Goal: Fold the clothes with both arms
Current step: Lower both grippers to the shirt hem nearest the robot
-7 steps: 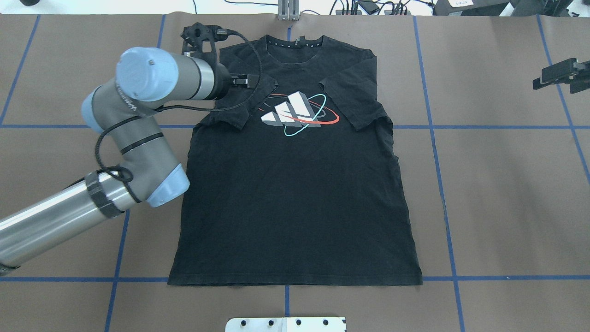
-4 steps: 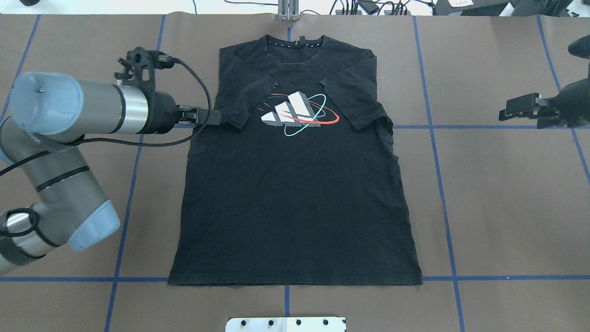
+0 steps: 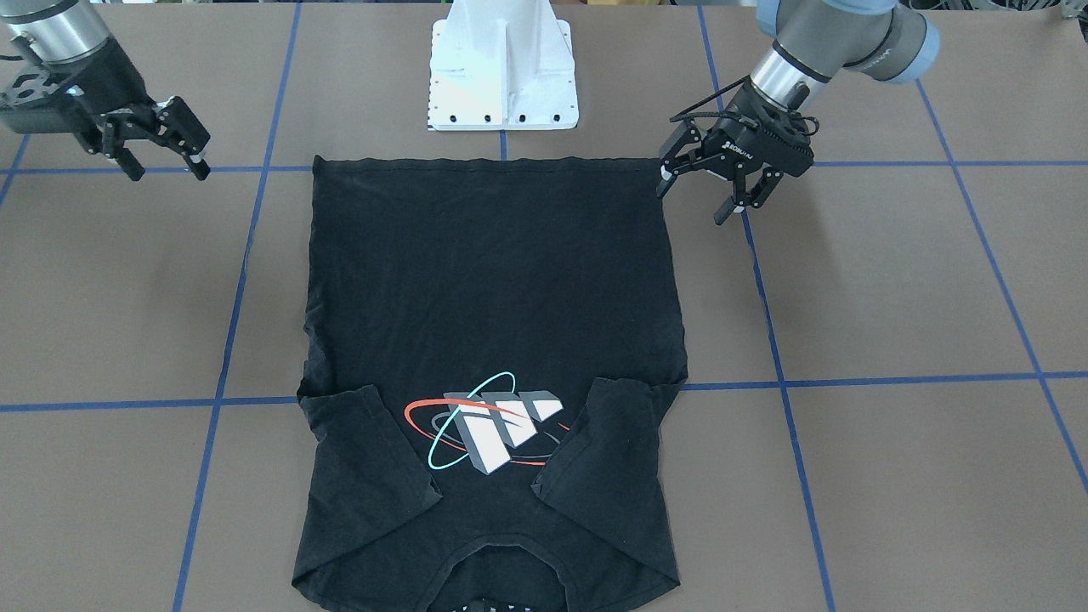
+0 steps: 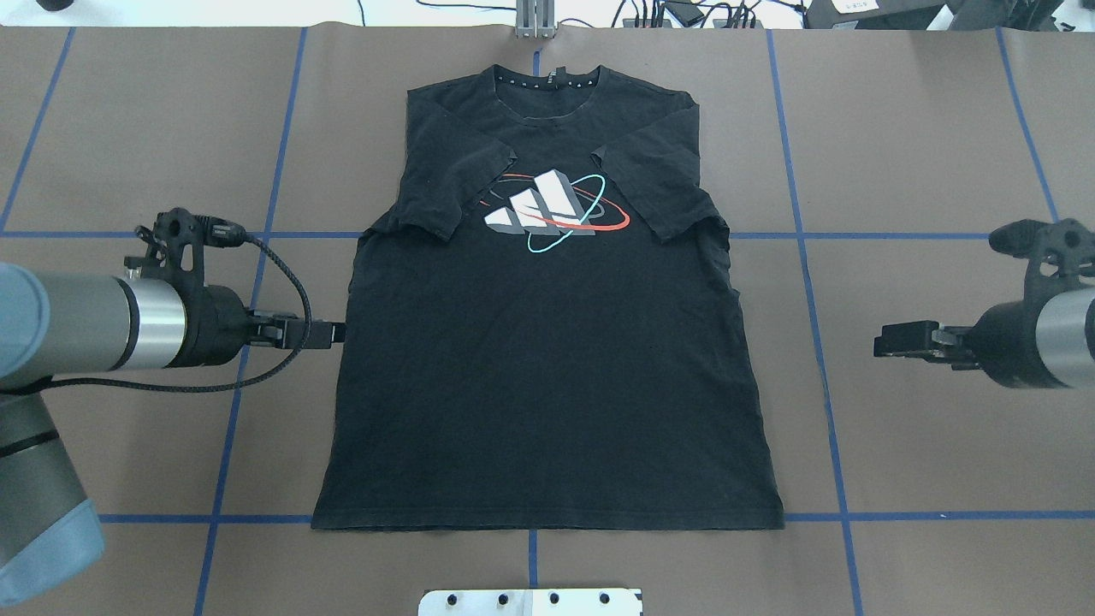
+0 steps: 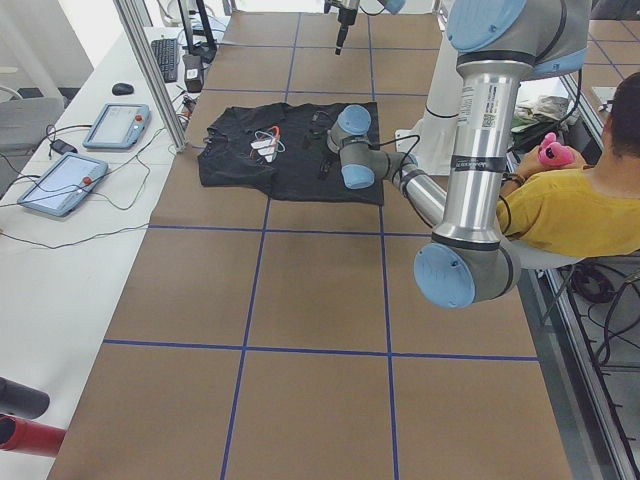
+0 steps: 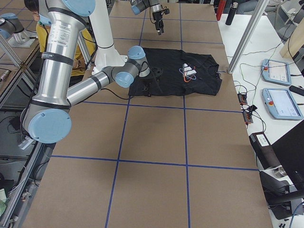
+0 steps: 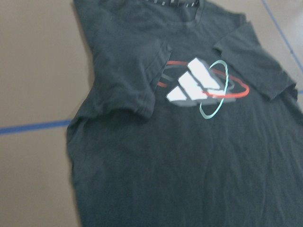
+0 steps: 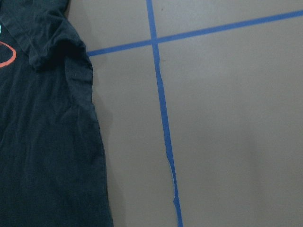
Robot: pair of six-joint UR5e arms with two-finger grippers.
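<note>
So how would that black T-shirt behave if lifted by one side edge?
Probably floppy: the T-shirt lies flat with soft wrinkles, so it should drape and sag. Its folded-in sleeves look loose and may flop open. Thin-looking, likely light.

Black T-shirt [image 3: 493,280] cropped at the collar by the front-facing view's bottom edge; cropped and slightly blurred in the left wrist view; only a side strip in the right wrist view. Left arm [image 4: 77,334] and right arm [image 4: 1056,338] cut by the overhead view's side edges. Graphic [image 5: 268,143] too small to read from either side view.
</note>
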